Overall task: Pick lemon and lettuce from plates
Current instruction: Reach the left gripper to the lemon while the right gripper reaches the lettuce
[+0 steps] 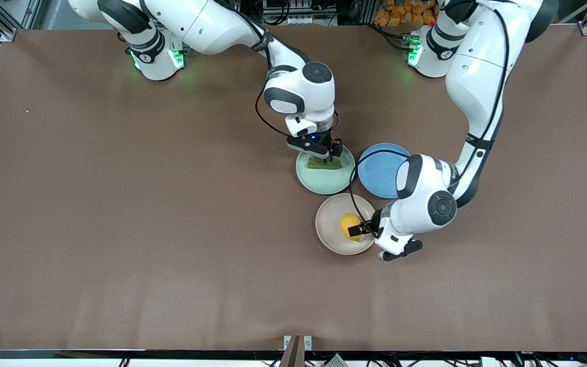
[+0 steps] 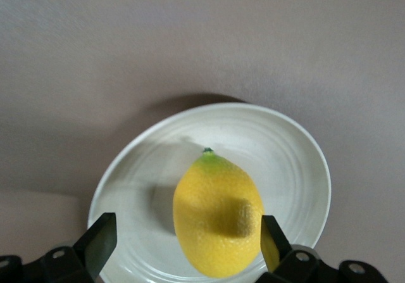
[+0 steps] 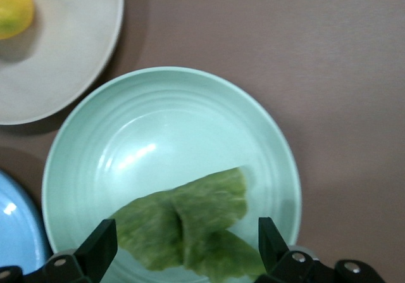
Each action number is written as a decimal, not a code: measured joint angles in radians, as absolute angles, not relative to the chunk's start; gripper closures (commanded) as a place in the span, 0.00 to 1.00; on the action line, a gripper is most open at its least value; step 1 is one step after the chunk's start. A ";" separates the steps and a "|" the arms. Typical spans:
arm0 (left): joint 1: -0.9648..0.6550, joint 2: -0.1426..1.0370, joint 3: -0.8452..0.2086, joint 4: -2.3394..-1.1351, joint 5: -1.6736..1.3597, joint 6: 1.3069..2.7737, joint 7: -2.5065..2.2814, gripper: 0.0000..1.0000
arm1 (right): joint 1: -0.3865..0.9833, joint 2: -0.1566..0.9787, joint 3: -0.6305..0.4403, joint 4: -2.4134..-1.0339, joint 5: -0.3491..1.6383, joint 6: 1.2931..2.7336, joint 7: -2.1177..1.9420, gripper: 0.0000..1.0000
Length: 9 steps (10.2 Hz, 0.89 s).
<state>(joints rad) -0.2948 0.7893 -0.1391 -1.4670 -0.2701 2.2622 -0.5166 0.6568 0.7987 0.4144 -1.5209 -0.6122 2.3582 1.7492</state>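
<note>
From the front camera I count three round shallow plates clustered mid-table: a pale mint green plate (image 1: 325, 173), a blue plate (image 1: 381, 171) beside it toward the left arm's end, and a beige-cream plate (image 1: 345, 224) nearer the camera than the mint one. There is one small oval yellow lemon (image 1: 349, 227), on the cream plate, and one green wrinkly lettuce leaf (image 1: 324, 163), on the mint plate. The right gripper (image 1: 330, 158) is down over the lettuce; the left gripper (image 1: 361, 228) reaches in at the lemon.

On the left wrist camera I see the lemon (image 2: 217, 216) resting on the cream plate (image 2: 291, 156), between the left gripper (image 2: 188, 244)'s spread fingers, neither pad touching it yet.

On the right wrist camera the lettuce (image 3: 190, 226) lies on the mint plate (image 3: 158, 125), between the right gripper (image 3: 186, 245)'s parted fingers, neither clearly touching it. The lemon (image 3: 14, 7) on the cream plate (image 3: 69, 55) and the blue plate (image 3: 16, 232) show at the edges.
</note>
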 measured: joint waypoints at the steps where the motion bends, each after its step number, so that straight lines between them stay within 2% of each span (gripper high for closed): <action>1: -0.305 0.795 -0.139 -1.467 -0.270 2.264 -0.517 0.00 | 0.665 0.823 0.414 -1.500 -0.658 2.357 1.772 0.04; 3: -0.314 0.800 -0.139 -1.467 -0.270 2.279 -0.517 0.00 | 0.672 0.864 0.414 -1.486 -0.740 2.357 1.829 0.11; 4: -0.318 0.803 -0.139 -1.467 -0.270 2.290 -0.517 0.00 | 0.672 0.876 0.414 -1.481 -0.752 2.358 1.839 0.32; 5: -0.323 0.809 -0.139 -1.467 -0.270 2.303 -0.517 0.00 | 0.672 0.880 0.414 -1.477 -0.753 2.358 1.840 0.70; 6: -0.327 0.815 -0.139 -1.467 -0.270 2.316 -0.517 0.00 | 0.673 0.880 0.414 -1.475 -0.755 2.358 1.840 0.93; 7: -0.331 0.822 -0.139 -1.467 -0.270 2.334 -0.517 0.69 | 0.674 0.880 0.414 -1.473 -0.756 2.358 1.840 1.00; 8: -0.339 0.827 -0.139 -1.467 -0.270 2.363 -0.518 1.00 | 0.675 0.880 0.414 -1.470 -0.759 2.358 1.840 1.00; 9: -0.349 0.831 -0.138 -1.467 -0.270 2.383 -0.528 1.00 | 0.675 0.880 0.414 -1.465 -0.762 2.357 1.840 1.00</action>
<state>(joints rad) -0.3491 0.8312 -0.1384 -1.4668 -0.2702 2.3835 -0.5276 0.6749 0.8804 0.4145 -1.4655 -0.7620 2.3567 1.8402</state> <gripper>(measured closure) 0.110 0.555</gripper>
